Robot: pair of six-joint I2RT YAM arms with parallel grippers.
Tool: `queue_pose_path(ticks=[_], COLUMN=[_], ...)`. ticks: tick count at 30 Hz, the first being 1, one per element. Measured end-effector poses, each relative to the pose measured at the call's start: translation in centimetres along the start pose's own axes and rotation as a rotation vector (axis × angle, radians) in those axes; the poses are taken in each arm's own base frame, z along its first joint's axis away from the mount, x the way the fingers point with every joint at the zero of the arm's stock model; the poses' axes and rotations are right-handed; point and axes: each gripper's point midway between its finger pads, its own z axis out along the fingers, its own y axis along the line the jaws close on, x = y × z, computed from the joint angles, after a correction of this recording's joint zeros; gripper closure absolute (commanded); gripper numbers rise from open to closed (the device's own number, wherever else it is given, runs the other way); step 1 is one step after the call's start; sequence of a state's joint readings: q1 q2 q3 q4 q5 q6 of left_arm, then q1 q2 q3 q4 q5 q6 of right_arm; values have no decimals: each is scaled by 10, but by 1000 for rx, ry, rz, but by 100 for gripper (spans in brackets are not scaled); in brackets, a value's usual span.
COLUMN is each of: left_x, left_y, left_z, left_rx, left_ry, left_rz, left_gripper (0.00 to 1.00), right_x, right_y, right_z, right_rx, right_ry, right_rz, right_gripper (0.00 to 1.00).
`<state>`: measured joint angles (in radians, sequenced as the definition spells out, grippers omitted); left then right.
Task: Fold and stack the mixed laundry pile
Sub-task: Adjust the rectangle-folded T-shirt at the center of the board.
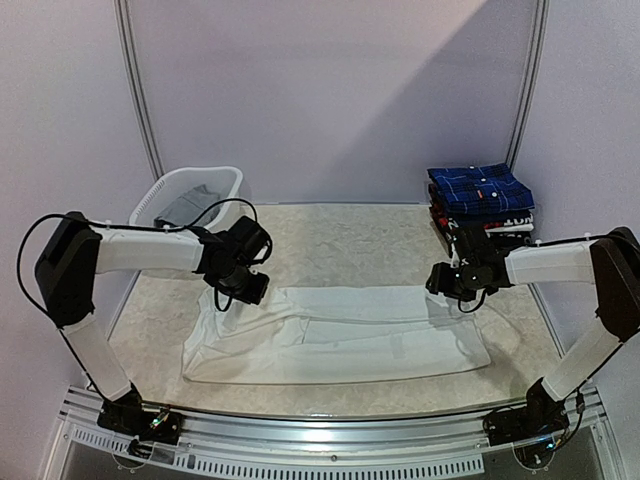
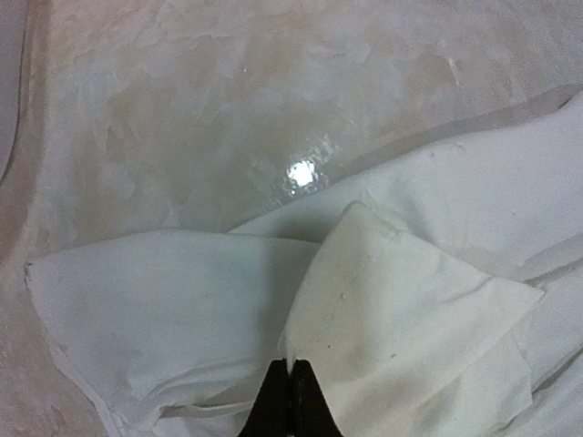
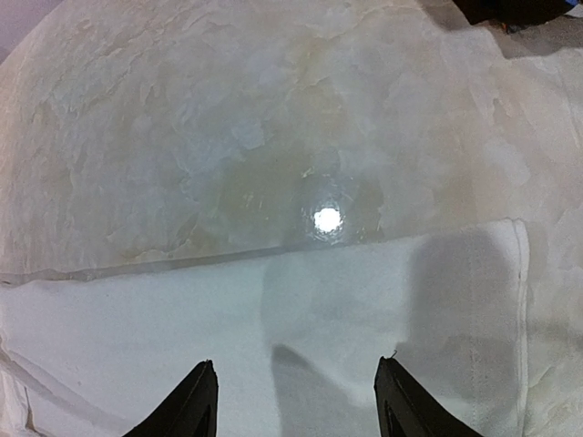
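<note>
On glossy marbled table [image 1: 350, 240], soft white shirt [image 1: 350, 335] lying flat, left tool [image 2: 291, 382] pinching its folded corner, right tool [image 3: 296, 387] released.

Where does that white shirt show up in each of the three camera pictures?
Top external: white shirt spread flat on the marbled table, near the front, in the middle.
Left wrist: lower half, a folded corner pinched by the left gripper.
Right wrist: lower half, flat beneath the open right gripper.
Shared landmark: that marbled table beyond the shirt's far edge.

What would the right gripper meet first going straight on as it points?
The right gripper would likely meet the flat white cloth shirt spread under it; depth is unclear.
</note>
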<state>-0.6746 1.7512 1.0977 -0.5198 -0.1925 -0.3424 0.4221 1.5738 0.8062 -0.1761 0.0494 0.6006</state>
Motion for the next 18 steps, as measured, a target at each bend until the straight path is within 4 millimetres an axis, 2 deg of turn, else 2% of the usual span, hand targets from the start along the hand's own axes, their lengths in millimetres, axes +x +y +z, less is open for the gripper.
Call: queue_pose_path(ticks=[4,7,18], left_x=[-4,2,64], left_y=[-6,-12,-46], left_z=[-23,-31,-53], left_rx=[12,17,14], left_ry=[-34,-25,137], left_rz=[11,23,91], left_gripper=[100,100,98], right_x=[1,1,-3], right_y=[1,1,0], right_z=[0,0,-4], right_rx=[-2,-2,2], right_ry=[1,1,-16], right_rz=[-3,-3,-6], right_gripper=[40,40,39])
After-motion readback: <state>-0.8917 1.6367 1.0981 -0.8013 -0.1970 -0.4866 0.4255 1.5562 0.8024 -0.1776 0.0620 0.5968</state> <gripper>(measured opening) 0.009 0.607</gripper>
